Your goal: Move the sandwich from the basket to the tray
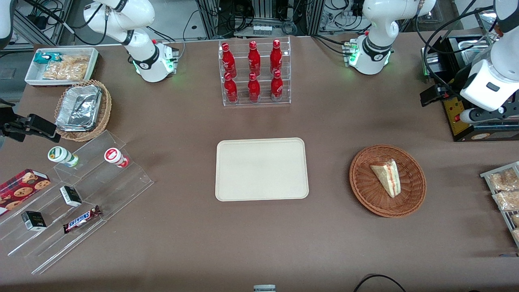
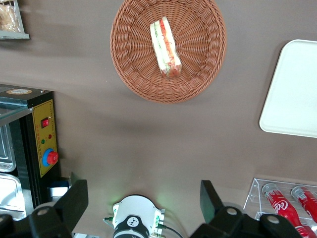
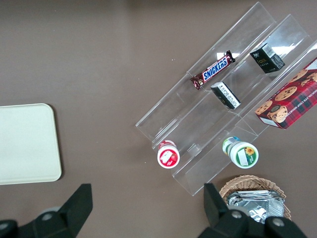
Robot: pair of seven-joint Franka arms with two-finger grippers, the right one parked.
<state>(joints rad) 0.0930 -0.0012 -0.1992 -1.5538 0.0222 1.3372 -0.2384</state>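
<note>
The sandwich lies in the basket, a pale wedge on its side with the red and green filling edge turned toward the working arm's end of the table. In the left wrist view the sandwich sits a little off the middle of the woven bowl, its clear wrap barely visible as a sheen. The basket stands on the brown table between the middle and the working arm's end, about midway between the front edge and the edge where the arms are mounted. The tray lies flat at the table's middle, well apart from the basket; in the left wrist view the tray is cut off by the frame.

The gripper hangs high above the table, near the working arm's end and farther from the front camera than the basket. Its two dark fingers stand wide apart with nothing between them. In the front view the fingers are hard to make out; only the white wrist housing shows clearly, over a black and yellow box that is partly hidden by it. Bagged snacks at the working arm's edge are cut off by the frame.
</note>
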